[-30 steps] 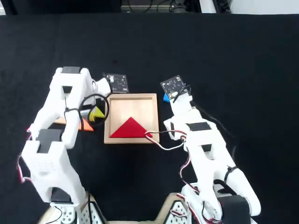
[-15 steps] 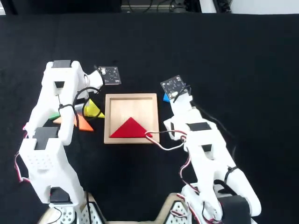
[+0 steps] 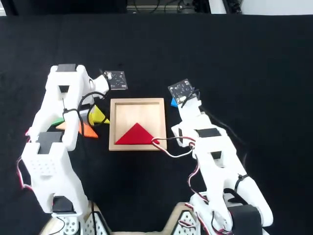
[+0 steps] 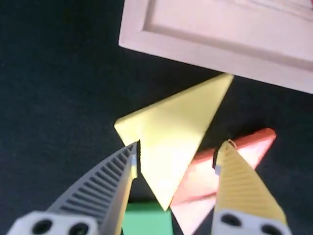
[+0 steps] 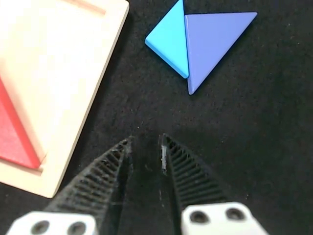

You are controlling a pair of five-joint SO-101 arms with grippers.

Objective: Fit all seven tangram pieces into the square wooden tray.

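1. Just beside the square wooden tray (image 4: 195,49), on the left arm's side, the yellow triangle piece (image 4: 171,132) lies flat on the black worktop (image 4: 49,98). The left jaws are spread, one on each side of its narrow end, and grip nothing
2. The two edges you would close on run together toward the tip, so a pinch there will probably squirt the piece out. Shift toward the wider part before you close, and close slowly
3. Watch the orange piece (image 4: 234,156): the yellow triangle seems to overlap its edge, and one jaw hangs right above it. Set that jaw down against the yellow edge alone, or you will likely drag both. A green piece (image 4: 146,218) sits close by the tip, so come straight down, without sweeping
4. In the tray, the red triangle (image 3: 136,134) lies against the near wall with its point toward the middle. The rest of the floor is bare, so lift the yellow piece clear of the rim and aim for an open corner
5. The right jaws are almost pressed together with a slim gap, holding nothing, above the worktop at the tray's other side. They are near a light blue triangle (image 5: 171,36) and a darker blue triangle (image 5: 215,39), which touch edge to edge; keep that arm out of the way
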